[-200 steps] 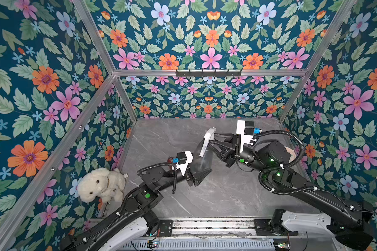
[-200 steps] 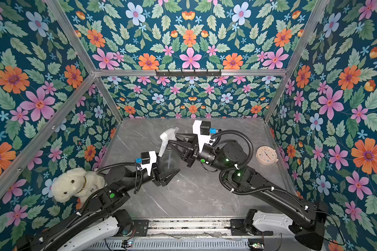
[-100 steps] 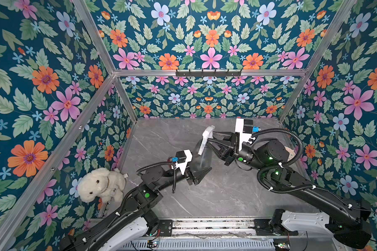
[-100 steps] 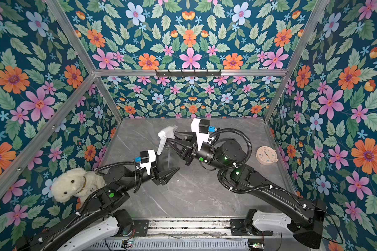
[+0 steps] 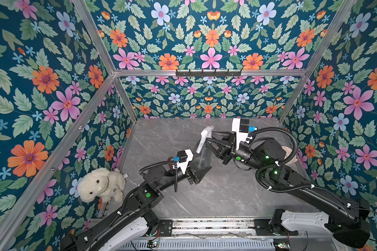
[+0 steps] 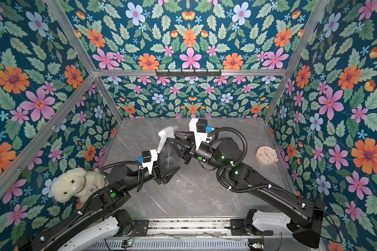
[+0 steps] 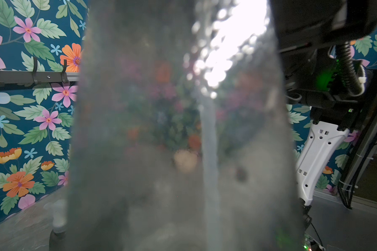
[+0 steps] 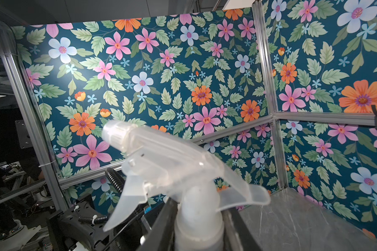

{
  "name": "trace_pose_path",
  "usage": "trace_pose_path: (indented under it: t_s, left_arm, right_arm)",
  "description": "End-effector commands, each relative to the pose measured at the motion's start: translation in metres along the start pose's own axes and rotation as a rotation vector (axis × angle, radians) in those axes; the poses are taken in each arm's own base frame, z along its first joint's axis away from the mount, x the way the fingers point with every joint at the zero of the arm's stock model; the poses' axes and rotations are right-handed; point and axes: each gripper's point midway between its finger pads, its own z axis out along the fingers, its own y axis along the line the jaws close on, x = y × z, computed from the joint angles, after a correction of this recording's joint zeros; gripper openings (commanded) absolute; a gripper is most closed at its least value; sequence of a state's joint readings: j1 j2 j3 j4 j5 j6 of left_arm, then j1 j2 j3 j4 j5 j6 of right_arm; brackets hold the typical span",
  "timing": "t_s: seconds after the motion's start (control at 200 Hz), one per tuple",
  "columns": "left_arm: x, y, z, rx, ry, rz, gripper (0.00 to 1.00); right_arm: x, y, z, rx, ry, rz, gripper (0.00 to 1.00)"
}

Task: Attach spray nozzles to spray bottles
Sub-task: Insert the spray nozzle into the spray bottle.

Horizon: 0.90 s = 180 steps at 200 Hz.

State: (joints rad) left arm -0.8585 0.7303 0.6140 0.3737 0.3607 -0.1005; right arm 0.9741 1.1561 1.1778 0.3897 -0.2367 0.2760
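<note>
centre frame, over the grey bench (image 5: 226, 195), the left gripper (image 5: 201, 172) clamps its jaws on the base of a smoky cone-shaped spray bottle (image 5: 202, 157) while the right gripper (image 5: 207, 139) pinches its jaws on the collar of a whitish trigger nozzle (image 8: 174, 165) seated on the neck. this pair looks nearly joined; tightness cannot be told, and no other bottle shows clearly. the lower-centre bench lies open; a plush dog (image 5: 100, 184), lower left, and a clock (image 6: 267, 155), right, hug the walls.
</note>
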Motion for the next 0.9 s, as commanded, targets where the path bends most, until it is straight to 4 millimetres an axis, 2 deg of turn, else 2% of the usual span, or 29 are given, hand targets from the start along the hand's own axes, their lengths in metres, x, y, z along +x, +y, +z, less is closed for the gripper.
trace_pose_path:
  t_s: [0.0, 0.23, 0.45, 0.755, 0.895]
  left_arm:
    - [-0.042, -0.001, -0.005, -0.01, -0.158, 0.052, 0.0]
    - [-0.043, -0.001, -0.005, -0.016, -0.157, 0.059, 0.0]
    - [-0.042, -0.001, -0.005, -0.01, -0.152, 0.06, 0.0]
    - [-0.041, -0.002, -0.006, -0.006, -0.146, 0.06, 0.0]
    - [-0.039, -0.003, -0.007, -0.001, -0.145, 0.059, 0.0]
  right_arm:
    - [0.039, -0.004, -0.002, 0.005, 0.15, 0.035, 0.33]
    - [0.041, -0.009, -0.003, 0.034, 0.153, 0.027, 0.37]
    - [0.034, -0.007, 0.001, 0.03, 0.139, 0.028, 0.4]
    - [0.031, -0.004, -0.005, 0.033, 0.172, 0.055, 0.56]
    - [0.03, -0.002, -0.016, 0.051, 0.206, 0.052, 0.61]
